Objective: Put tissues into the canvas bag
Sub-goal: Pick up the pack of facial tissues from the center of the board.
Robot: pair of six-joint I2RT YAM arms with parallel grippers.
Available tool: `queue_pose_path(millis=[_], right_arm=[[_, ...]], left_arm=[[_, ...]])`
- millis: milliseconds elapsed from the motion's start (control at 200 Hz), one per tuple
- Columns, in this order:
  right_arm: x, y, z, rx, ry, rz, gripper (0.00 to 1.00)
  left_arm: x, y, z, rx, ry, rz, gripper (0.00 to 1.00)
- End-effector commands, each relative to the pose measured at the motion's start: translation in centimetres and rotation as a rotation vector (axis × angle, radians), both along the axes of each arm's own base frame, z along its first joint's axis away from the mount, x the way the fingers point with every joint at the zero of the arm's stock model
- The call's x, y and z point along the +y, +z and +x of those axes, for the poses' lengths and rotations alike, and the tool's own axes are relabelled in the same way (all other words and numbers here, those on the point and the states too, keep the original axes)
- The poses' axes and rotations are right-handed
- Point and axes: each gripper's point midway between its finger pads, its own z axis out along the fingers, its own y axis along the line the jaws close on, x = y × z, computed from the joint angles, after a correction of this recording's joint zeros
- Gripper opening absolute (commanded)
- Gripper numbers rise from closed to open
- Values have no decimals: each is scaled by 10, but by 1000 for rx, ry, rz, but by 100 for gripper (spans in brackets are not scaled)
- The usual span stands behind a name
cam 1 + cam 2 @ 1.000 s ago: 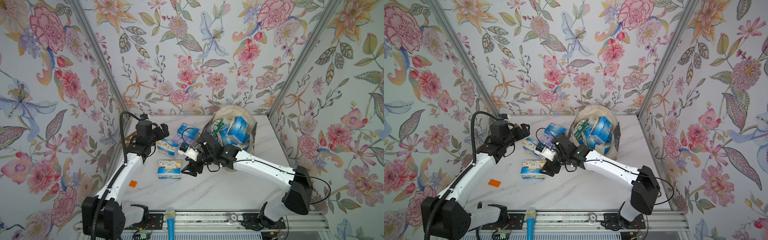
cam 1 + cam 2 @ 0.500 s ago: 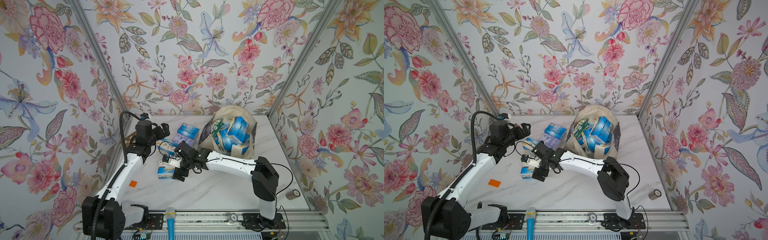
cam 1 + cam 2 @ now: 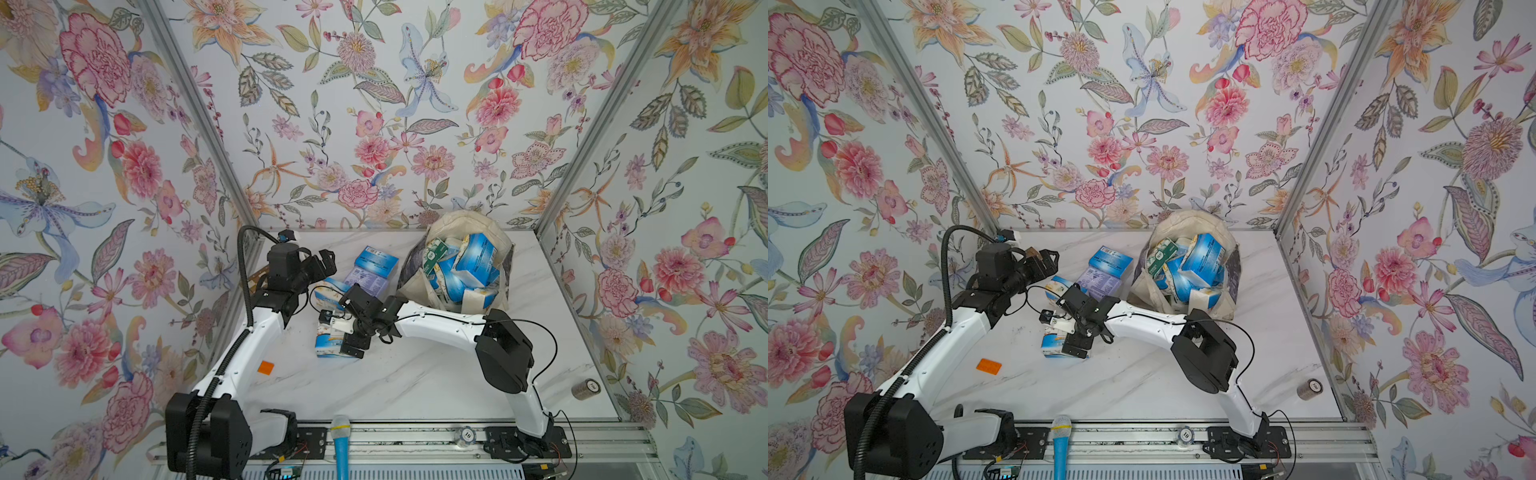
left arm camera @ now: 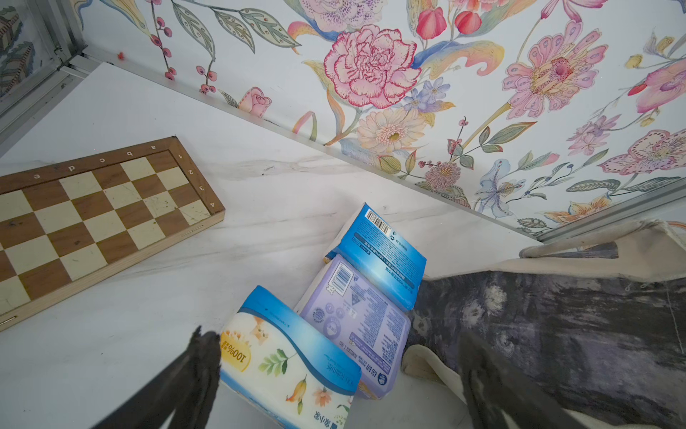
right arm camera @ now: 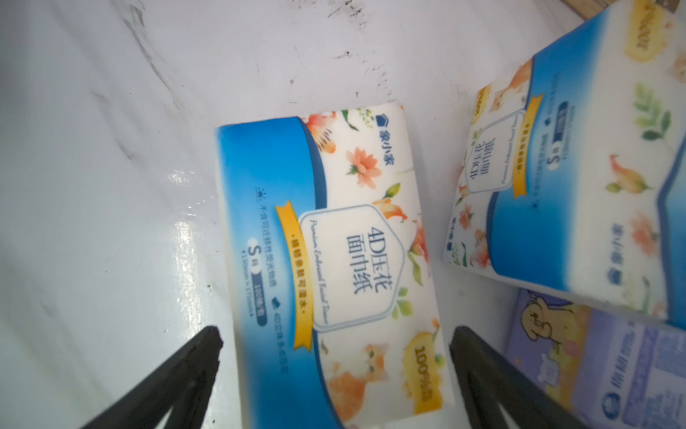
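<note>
The right gripper is spread wide and empty, its fingers on either side of a blue-and-white floral pack lying flat on the table. The left gripper is also wide open and holds nothing, hanging over a second floral pack. Against that one lies a lavender pack, with a blue pack overlapping it. Both are just beside the canvas bag, which stands near the table's back edge, stuffed with more tissue packs.
</note>
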Motion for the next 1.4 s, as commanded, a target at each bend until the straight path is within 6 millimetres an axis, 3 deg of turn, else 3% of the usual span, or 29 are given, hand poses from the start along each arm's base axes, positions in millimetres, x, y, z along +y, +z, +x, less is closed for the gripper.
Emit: queue_pose_path(millis=[0,491,791,911,996,1146,1261,1397], right_arm=[[1,-5,10,-4,-7,-12,99],[3,-33,0,105,22,-57,100],[-5,-38,-17,178,45,-87,92],[-6,-27,-19,186,40,-66,81],[-7,-15,-21,191,40,-42,72],[-7,21,-21,165,30,22,71],[-7,74,-21,151,23,143,71],[-19,155,-13,101,-28,344,71]], left_arm=[[2,-5,0,-2,-16,9,99],[3,-11,3,6,-18,1,99],[4,-10,2,4,-15,-4,99],[4,-10,2,4,-14,-8,99],[4,-9,1,3,-14,-9,99],[4,-8,0,2,-12,-6,99],[5,-7,-2,2,-7,-1,99],[4,-5,-3,1,-15,6,99]])
